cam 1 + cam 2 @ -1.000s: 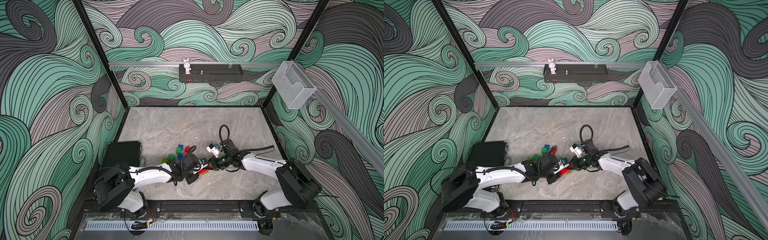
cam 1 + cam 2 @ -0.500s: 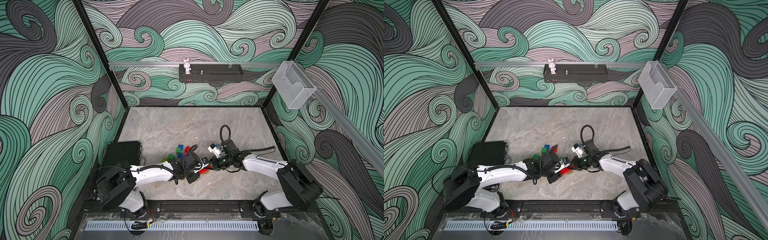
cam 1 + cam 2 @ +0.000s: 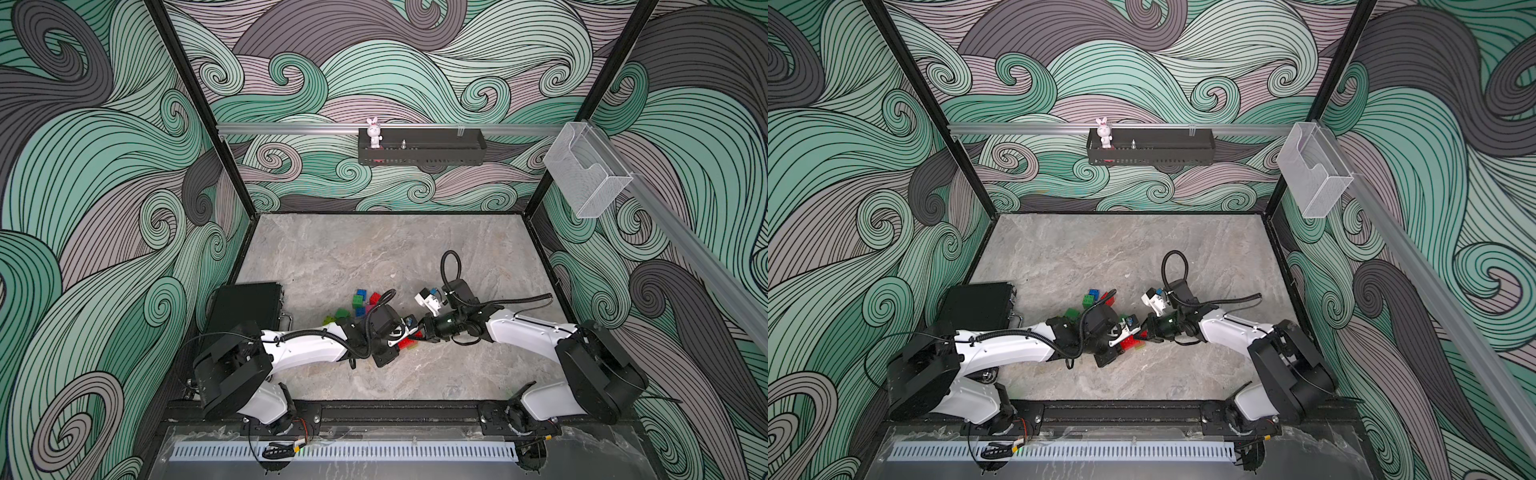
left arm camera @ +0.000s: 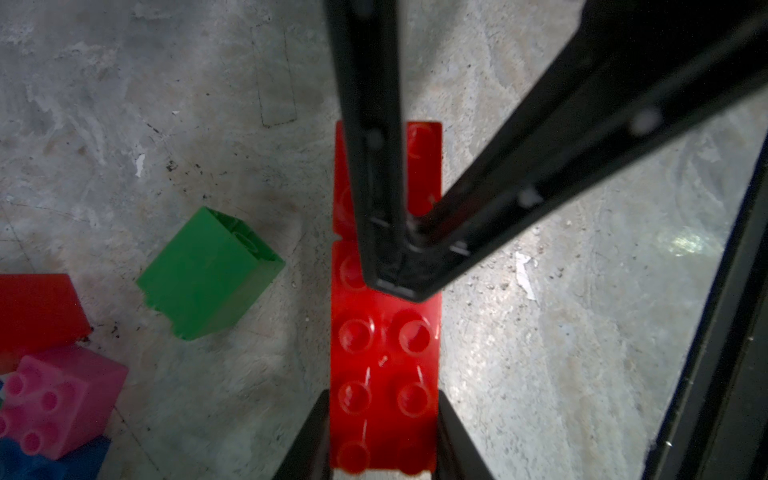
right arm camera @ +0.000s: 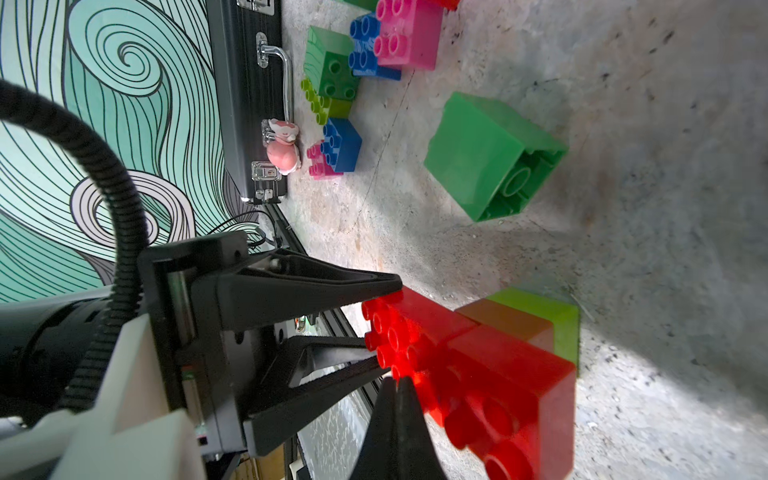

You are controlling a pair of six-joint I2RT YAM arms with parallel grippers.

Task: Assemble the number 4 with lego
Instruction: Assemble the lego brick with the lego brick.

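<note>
Top views both show bunny [image 3: 374, 132] in black tray [image 3: 436, 160].

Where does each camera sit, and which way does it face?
Top views: high behind the robot, looking down over the table; left arm and right arm show whole.
Left wrist: looks along the left gripper at the red bricks it clamps.
Right wrist: looks past the shut right gripper at those bricks.
Shared: both wrist views show the tipped green brick.

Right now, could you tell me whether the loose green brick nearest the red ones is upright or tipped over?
Tipped over: the green brick lies on its side, hollow underside facing sideways in both wrist views.
</note>
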